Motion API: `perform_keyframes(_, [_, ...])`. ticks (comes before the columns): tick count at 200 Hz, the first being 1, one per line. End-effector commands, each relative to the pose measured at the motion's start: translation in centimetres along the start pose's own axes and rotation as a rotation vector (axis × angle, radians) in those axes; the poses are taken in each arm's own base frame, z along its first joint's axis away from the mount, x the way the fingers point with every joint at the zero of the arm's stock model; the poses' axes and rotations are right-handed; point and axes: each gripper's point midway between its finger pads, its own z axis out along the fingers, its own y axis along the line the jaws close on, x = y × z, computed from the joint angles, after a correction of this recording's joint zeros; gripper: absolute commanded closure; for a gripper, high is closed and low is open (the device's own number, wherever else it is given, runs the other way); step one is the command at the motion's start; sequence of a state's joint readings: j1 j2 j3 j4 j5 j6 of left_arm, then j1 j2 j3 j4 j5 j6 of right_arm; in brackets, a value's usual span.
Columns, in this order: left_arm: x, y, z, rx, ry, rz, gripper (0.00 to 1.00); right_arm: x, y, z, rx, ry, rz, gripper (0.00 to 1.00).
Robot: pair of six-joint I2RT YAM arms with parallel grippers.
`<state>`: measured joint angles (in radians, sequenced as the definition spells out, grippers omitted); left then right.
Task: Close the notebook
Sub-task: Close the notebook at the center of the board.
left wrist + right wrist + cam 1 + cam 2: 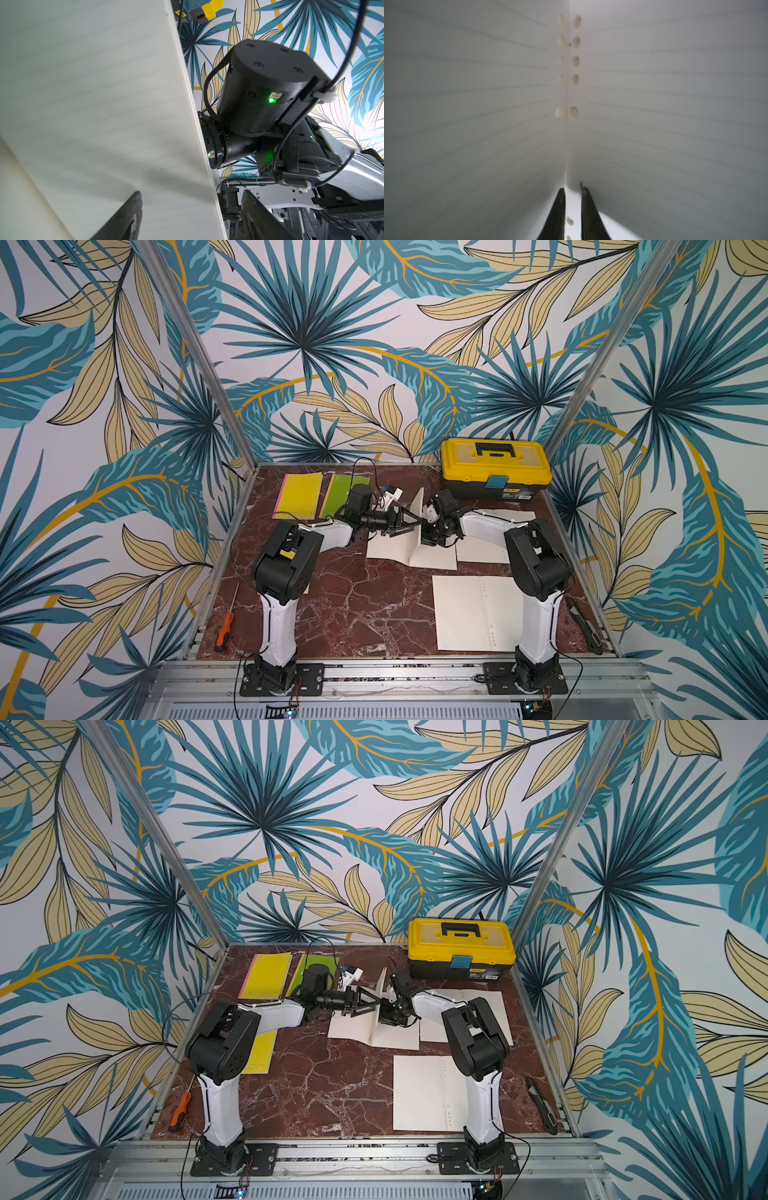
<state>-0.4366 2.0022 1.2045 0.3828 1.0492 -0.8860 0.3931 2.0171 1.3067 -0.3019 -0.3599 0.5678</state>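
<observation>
The notebook [384, 549] lies open in the middle of the table, with cream lined pages flat on both sides of its fold. A stack of its pages [417, 510] stands upright from the fold, also seen in a top view [381, 986]. My left gripper [417, 524] reaches in from the left and is open. In the left wrist view one finger [128, 216] is on the page's face and the other stands past its free edge. My right gripper [428, 526] is to the right of the upright pages. Its fingers [556, 214] are shut to a narrow slit and point into the punched fold [566, 104].
A yellow and black toolbox [496, 468] stands at the back right. A yellow book [297, 495] and a green one [345, 493] lie at the back left. Another open lined notebook lies front right. An orange screwdriver [224, 630] and a knife [586, 622] lie near the side edges.
</observation>
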Motion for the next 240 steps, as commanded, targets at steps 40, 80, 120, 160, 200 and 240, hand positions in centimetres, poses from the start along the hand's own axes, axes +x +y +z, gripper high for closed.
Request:
perform_keyframes(40, [-0.3, -2.1, 1.5, -0.066, 0.018, 0.084, 0.23, -0.4, -1.1, -5.8, 0.044, -0.076, 0.025, 0.82])
perform_keyframes(80, [0.1, -1.7, 3.1, -0.091, 0.04, 0.087, 0.22, -0.8, -2.2, -9.3, 0.082, -0.134, 0.033, 0.81])
perform_keyframes(120, [0.3, -0.8, 4.9, -0.12, 0.055, 0.078, 0.22, -0.7, -3.5, -11.6, 0.095, -0.175, 0.053, 0.81])
perform_keyframes(160, [0.7, 0.7, 6.2, -0.21, 0.056, 0.079, 0.22, -0.5, -4.4, -13.3, 0.103, -0.21, 0.072, 0.81])
perform_keyframes(200, [1.5, -0.3, 7.5, -0.217, 0.092, 0.12, 0.23, -0.4, -5.2, -15.0, 0.121, -0.242, 0.084, 0.79])
perform_keyframes(240, [1.7, -3.4, 7.9, -0.218, 0.104, 0.196, 0.22, -0.5, -5.5, -15.4, 0.127, -0.251, 0.091, 0.79])
